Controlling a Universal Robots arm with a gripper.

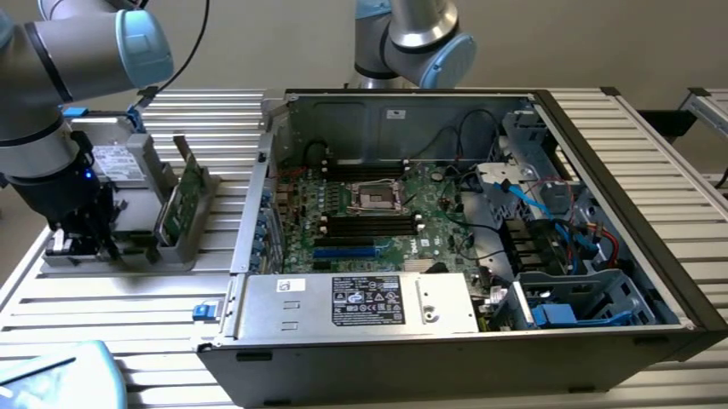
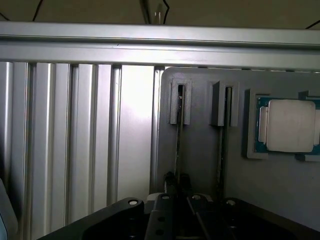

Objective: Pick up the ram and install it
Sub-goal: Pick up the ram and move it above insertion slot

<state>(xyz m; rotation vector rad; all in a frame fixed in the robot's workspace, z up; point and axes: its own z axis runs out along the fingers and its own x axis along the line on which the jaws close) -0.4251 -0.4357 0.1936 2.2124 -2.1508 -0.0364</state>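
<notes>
Storage explains the pose: the ram (image 2: 178,145) stands on its long edge in a narrow slot of the grey holder (image 2: 200,150), so from the wrist view it reads as a thin line running from a small upright bracket back to the gripper (image 2: 176,182). Kept upright like this, its top edge is free for a pinch from above and its contacts stay off any surface. The jaws stand narrow, one to each side of that edge, and appear closed on the ram itself; the stick has not visibly left its slot. A neighbouring slot (image 2: 223,140) runs parallel just beside it, and whether that one carries a stick I cannot tell. Further along the holder the processor (image 2: 287,125) lies flat in its own recess, well apart from the grip. In the exterior view the gripper (image 1: 85,247) reaches straight down onto the holder's end at that view's left, while a green card (image 1: 196,192) stands on edge at the end nearer the computer case (image 1: 637,196). The case lies open on the slatted table (image 1: 136,307), its motherboard (image 1: 376,213) facing up, which judging by the task leaves the memory slots (image 1: 364,224) reachable from above.
</notes>
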